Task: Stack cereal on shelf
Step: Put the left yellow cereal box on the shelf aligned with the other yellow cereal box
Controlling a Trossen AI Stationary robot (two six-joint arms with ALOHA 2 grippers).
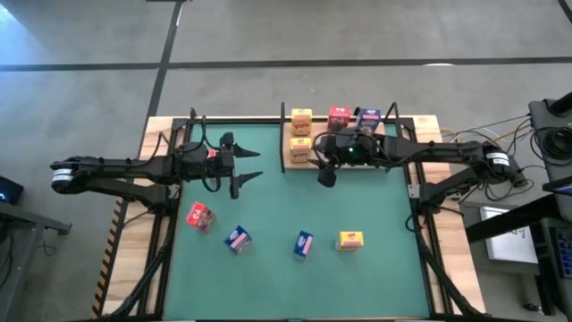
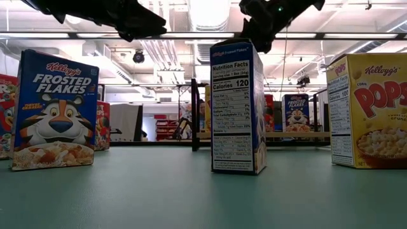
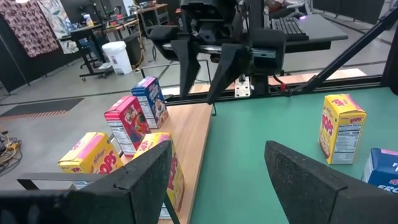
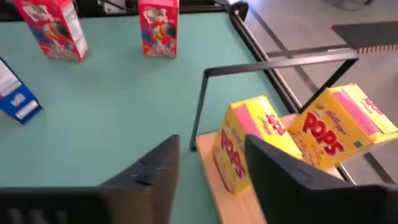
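Cereal boxes [image 1: 301, 120] stand four together on the wooden shelf [image 1: 288, 161], grouped to leave room, while the right gripper [image 1: 323, 162] hovers released over them and the left gripper [image 1: 248, 170] waits spread above the mat.

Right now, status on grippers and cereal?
Right gripper open at the shelf, nothing held. Left gripper open, empty, mid-table. Four boxes on shelf; red box among those on mat.

Grey concrete floor [image 1: 357, 36] (ceiling strip lights [image 2: 203, 13] glowing overhead).
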